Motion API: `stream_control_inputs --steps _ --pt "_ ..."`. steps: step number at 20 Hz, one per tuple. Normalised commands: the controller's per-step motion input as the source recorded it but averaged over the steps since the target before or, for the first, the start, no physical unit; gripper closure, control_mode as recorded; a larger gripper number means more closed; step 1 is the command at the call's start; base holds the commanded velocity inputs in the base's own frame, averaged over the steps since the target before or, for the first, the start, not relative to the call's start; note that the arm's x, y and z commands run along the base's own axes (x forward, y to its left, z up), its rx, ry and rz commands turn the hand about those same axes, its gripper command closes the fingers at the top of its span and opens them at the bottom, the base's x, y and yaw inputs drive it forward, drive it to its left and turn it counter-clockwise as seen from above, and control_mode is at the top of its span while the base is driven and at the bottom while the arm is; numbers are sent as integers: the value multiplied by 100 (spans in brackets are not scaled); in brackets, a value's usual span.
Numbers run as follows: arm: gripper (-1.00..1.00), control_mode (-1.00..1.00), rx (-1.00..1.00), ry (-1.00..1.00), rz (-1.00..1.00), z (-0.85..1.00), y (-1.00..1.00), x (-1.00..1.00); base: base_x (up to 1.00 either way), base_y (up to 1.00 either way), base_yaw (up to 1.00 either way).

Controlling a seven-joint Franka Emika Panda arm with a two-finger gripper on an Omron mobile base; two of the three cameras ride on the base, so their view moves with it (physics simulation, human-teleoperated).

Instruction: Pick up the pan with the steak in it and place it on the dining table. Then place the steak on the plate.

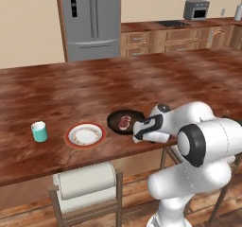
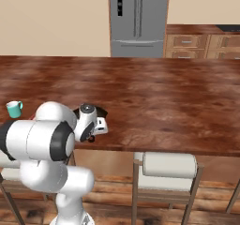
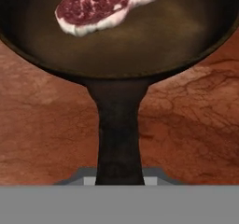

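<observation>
The pan [image 3: 140,41] is black, with a dark handle. The steak [image 3: 100,6] is deep red with white marbling and a pale fat edge. The tabletop [image 1: 71,89] is glossy reddish-brown with dark wood grain. The plate [image 1: 85,135] is white with a red-orange rim, speckled inside. The cup [image 1: 39,131] is teal. The stool [image 1: 87,181] has a cream cushion on a brown frame. The fridge [image 1: 92,20] is grey.

Desk [image 1: 94,86] bare beyond pan [image 1: 124,122]; plate [image 1: 85,135] just left, teal cup [image 1: 39,131] farther left.
</observation>
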Motion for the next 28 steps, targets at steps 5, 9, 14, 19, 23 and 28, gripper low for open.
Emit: stream_control_inputs --steps 5,9,14,19,23,28 --pt "100 -100 5 6 0 -19 7 35 0 0 0" --pt "100 -100 0 2 0 -10 10 19 0 0 0" --pt "-100 -100 0 0 0 0 0 0 0 0 0" --pt "-100 -100 1 0 0 8 0 0 0 0 0" --pt "-100 -100 4 0 -3 27 0 1 0 0 0" --pt "-100 -100 4 0 -6 39 1 6 0 0 0"
